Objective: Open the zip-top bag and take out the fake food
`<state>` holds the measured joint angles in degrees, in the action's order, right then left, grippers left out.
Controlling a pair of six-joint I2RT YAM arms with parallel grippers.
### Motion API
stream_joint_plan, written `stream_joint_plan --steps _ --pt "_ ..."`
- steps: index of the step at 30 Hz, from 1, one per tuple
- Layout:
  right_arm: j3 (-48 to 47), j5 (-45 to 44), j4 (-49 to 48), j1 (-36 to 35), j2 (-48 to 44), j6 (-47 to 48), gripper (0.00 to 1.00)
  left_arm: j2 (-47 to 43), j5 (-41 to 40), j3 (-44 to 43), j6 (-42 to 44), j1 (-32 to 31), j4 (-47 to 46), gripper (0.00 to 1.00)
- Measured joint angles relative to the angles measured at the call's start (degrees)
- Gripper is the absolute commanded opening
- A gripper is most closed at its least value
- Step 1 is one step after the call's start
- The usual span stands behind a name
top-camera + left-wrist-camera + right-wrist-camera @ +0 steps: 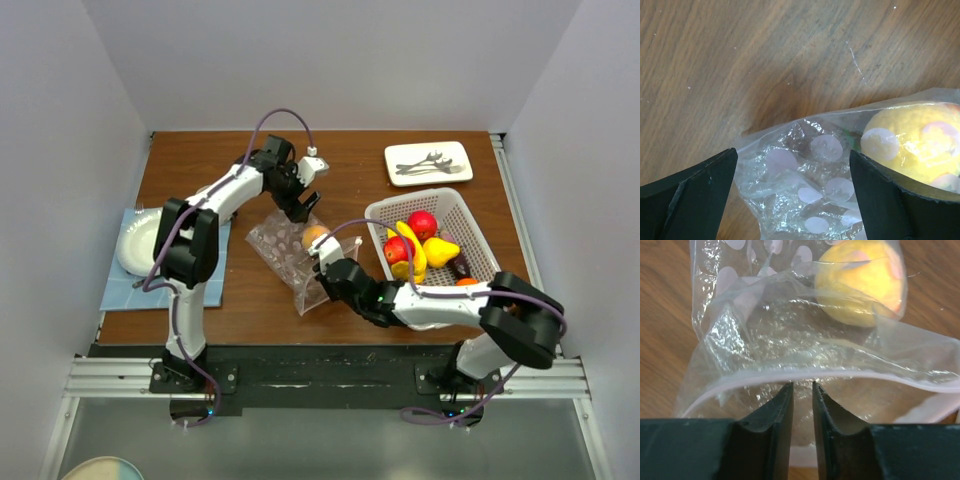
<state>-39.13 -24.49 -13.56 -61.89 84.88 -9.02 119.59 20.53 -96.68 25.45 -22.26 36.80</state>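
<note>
Top external view gives me the wooden table (pixel 200 170) with both arms reaching in over the middle of it. Close alongside the right arm is a white basket (pixel 385 212) holding several bright fruits (pixel 422 225). Between the two grippers lies the zip-top bag (pixel 280 248), clear and crumpled, flat on the wood. One yellow-orange fruit (pixel 862 280) is inside it, sitting beyond the right gripper (pixel 802 386) and up to its right. That gripper has its fingers drawn nearly together with only a slim gap. Their tips are right at the zip strip (pixel 740 381) of the bag's mouth, which bows open just in front of them. I cannot tell whether any film is actually pinched there. The left gripper (pixel 792 160) hangs over the bag's closed end with its fingers spread wide. The wrinkled corner lies between them and the fruit sits just beside one finger, with nothing clamped. The trouble I would expect starts with that loose end: if the right gripper pulls while the left holds nothing, the whole bag likely slides across the wood with the fruit inside. The film looks slick and thin, so a grip on a single lip could slip off and let the mouth flop shut. If the left fingers close where they are, they may catch the fruit through the plastic and trap it. Once freed, the round fruit could roll away from both grippers.
</note>
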Motion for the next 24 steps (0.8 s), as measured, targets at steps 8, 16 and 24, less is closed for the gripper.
stream_joint_plan --steps 8,16,24 --pt "-2.97 0.17 -3.56 1.81 6.86 0.07 0.81 0.94 -1.14 1.33 0.09 -3.28 -1.99 1.00" --pt "-3.37 -2.12 -7.13 2.36 9.40 -0.07 0.99 2.34 -2.32 1.64 1.16 -5.90 -2.10 1.00" --pt "-3.32 -3.19 -9.84 3.54 12.15 -0.61 0.99 0.57 -0.26 7.34 4.00 -5.31 -0.63 1.00"
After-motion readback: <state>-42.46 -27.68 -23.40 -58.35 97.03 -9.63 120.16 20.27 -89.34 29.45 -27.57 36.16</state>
